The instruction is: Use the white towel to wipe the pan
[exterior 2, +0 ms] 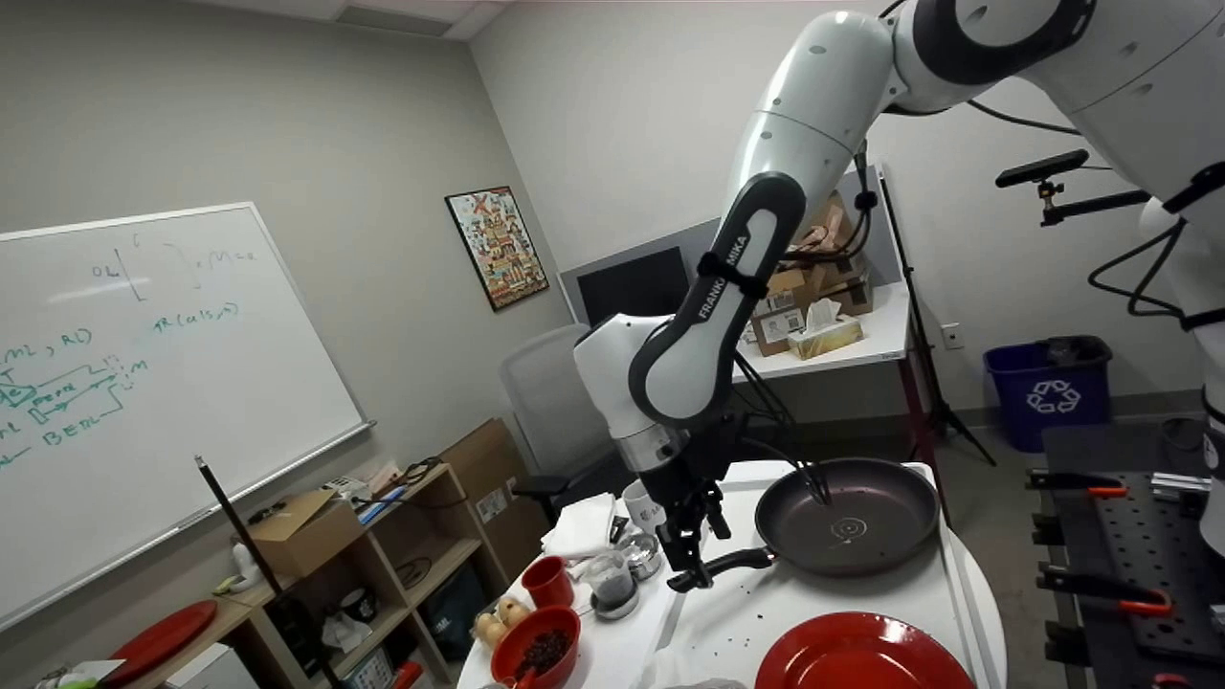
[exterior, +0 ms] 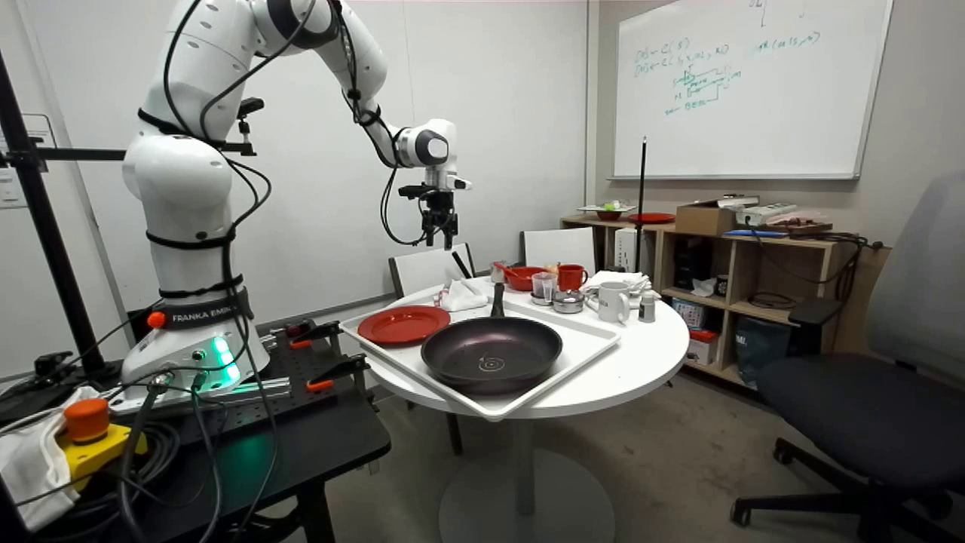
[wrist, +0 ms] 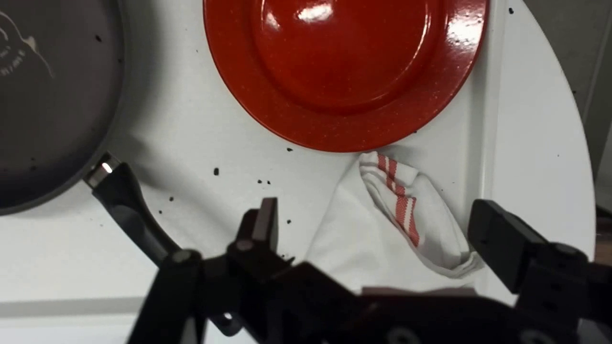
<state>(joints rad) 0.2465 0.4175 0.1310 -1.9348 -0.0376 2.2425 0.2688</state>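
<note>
The pan (exterior: 491,351) sits on a white tray (exterior: 585,339), where the towel (wrist: 361,239) lies rumpled; above the towel hangs the gripper (wrist: 377,228), its jaws spread wide, and a red plate (wrist: 334,57) rests near the pan, just beside the towel

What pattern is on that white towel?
The towel has red stripes on white; the wrist view shows them best.

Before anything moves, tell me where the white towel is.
In the wrist view, the white towel lies right of centre on the white tray, just below the red plate and right of the pan handle.
</note>
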